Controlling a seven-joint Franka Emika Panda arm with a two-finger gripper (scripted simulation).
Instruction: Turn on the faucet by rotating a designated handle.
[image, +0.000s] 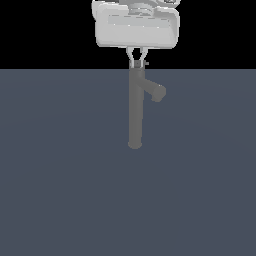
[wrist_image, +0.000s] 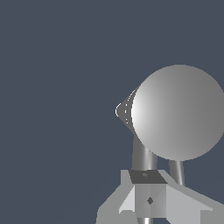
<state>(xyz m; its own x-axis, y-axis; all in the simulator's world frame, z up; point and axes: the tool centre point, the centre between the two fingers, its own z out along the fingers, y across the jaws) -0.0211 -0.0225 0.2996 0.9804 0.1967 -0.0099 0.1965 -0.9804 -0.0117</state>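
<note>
The faucet (image: 135, 107) is a tall dull-grey column on the floor, with a thick angled spout stub (image: 156, 92) branching toward the exterior view's right. Only a small nub of the thin handle (image: 146, 64) shows at its top cap. My gripper (image: 137, 61) hangs beside the cap with its fingertips drawn together at the faucet's top. In the wrist view the round cap (wrist_image: 179, 111) sits at the frame's right-centre, and the spout (wrist_image: 124, 111) pokes out beside it. The slim light-grey handle (wrist_image: 143, 155) runs from under the cap to my shut gripper (wrist_image: 146, 177). Whether the tips pinch it is unclear.
A flat blue-grey floor (image: 60, 190) spreads all around the faucet's base. A second, thinner grey rod (wrist_image: 177, 173) shows beside the handle under the cap. My white hand body (image: 136, 22) sits at the exterior view's top edge.
</note>
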